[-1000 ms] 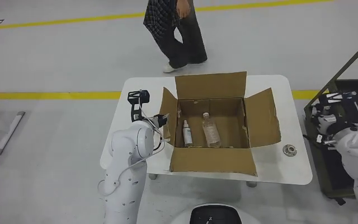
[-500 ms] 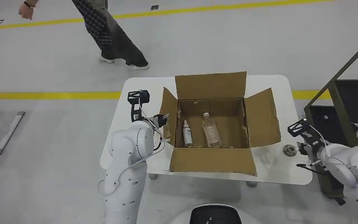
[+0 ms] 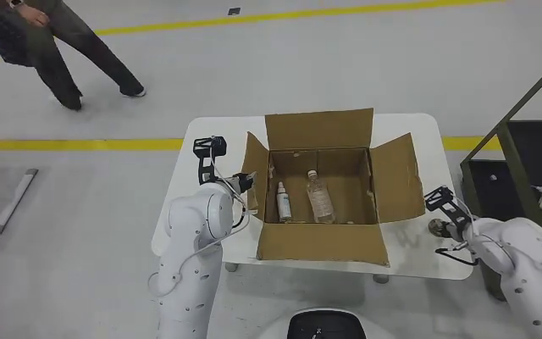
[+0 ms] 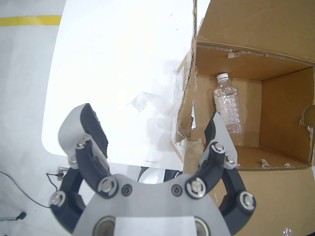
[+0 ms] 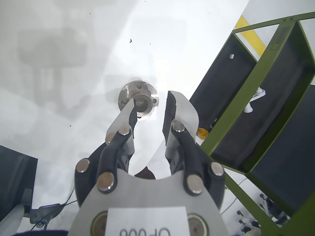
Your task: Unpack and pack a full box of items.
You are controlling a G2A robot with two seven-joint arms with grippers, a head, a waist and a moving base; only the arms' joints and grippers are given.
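Now the right claw, jaws moderately apart and empty, has swung in from the rack at the side. It hangs over the edge of the desk, with a round metal flange right at its tips. Farther off from it, the open box still holds a clear bottle and a slim spray bottle lying on its floor. The left claw, spread wide and empty, has kept its place by the box's side flap. Unpacking looks unfinished, and the flange seems the likely next pick.
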